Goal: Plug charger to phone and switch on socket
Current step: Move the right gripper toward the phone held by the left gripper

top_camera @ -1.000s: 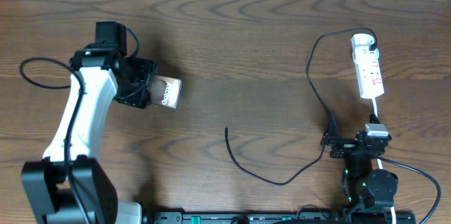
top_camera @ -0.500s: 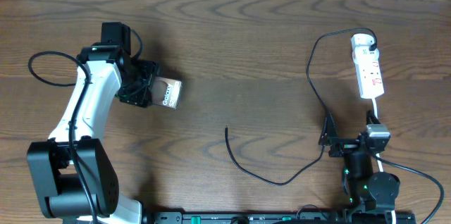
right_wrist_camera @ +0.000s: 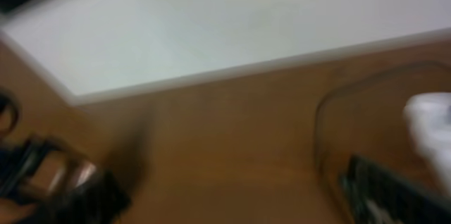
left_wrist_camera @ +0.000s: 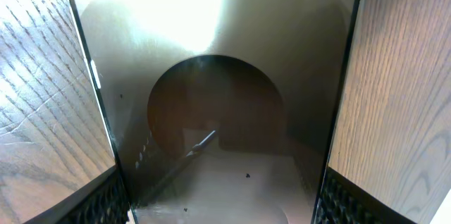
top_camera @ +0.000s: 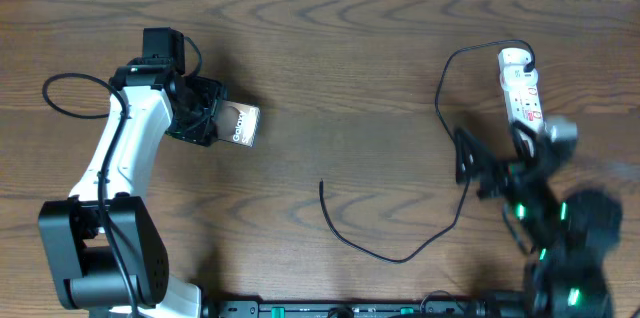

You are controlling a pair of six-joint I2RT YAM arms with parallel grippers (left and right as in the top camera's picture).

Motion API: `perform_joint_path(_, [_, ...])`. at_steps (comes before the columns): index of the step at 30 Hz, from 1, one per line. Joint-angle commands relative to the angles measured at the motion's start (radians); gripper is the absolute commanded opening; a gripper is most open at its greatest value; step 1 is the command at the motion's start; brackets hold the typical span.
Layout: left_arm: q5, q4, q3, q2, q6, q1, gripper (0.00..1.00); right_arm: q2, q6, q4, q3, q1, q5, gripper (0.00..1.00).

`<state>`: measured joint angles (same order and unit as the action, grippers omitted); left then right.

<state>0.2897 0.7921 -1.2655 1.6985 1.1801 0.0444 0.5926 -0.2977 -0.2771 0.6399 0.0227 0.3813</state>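
The phone (top_camera: 243, 125), a dark slab with white "Galaxy" lettering, is held up above the table's left. My left gripper (top_camera: 207, 123) is shut on its left end. In the left wrist view the phone (left_wrist_camera: 211, 76) fills the space between both fingers (left_wrist_camera: 106, 203). The black charger cable (top_camera: 400, 256) curves across the table's middle, and its free tip (top_camera: 321, 185) lies loose. The white socket (top_camera: 522, 93) lies at the far right. My right gripper (top_camera: 472, 166) is motion-blurred, open and empty, just left of and below the socket. The right wrist view is blurred and shows the socket (right_wrist_camera: 433, 122) as a white smear.
The charger cable loops up to the socket's rounded far end (top_camera: 516, 55). A white wall band (right_wrist_camera: 211, 27) runs behind the table's far edge. The left arm's black cable (top_camera: 70, 98) loops over the table at the far left.
My right arm has risen from the front edge and swung up toward the socket, now blurred. My left gripper has barely shifted the phone.
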Motion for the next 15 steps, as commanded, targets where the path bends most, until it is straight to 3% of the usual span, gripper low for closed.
perform_joint_path(1, [0.013, -0.001, 0.002, -0.008, 0.003, -0.002, 0.07, 0.314, -0.002, -0.096, 0.197, -0.017, 0.336, 0.99])
perform_joint_path(6, [0.013, -0.002, 0.002, -0.008, 0.011, -0.002, 0.07, 0.751, 0.013, -0.100, 0.396, -0.018, 0.819, 0.99])
perform_joint_path(8, [0.013, -0.002, 0.002, -0.008, 0.011, -0.002, 0.07, 0.882, 0.014, -0.009, 0.428, -0.018, 0.875, 0.99])
perform_joint_path(10, [0.013, -0.002, 0.002, -0.008, 0.031, -0.002, 0.07, 1.033, -0.141, 0.216, 0.446, -0.019, 0.886, 0.99])
perform_joint_path(13, [0.012, -0.005, 0.002, -0.008, 0.051, -0.002, 0.07, 1.192, -0.525, 0.543, 0.447, -0.048, 0.936, 0.99])
perform_joint_path(15, [0.013, -0.005, 0.002, -0.008, 0.078, -0.004, 0.07, 1.272, -0.660, 0.776, 0.446, -0.086, 0.977, 0.99])
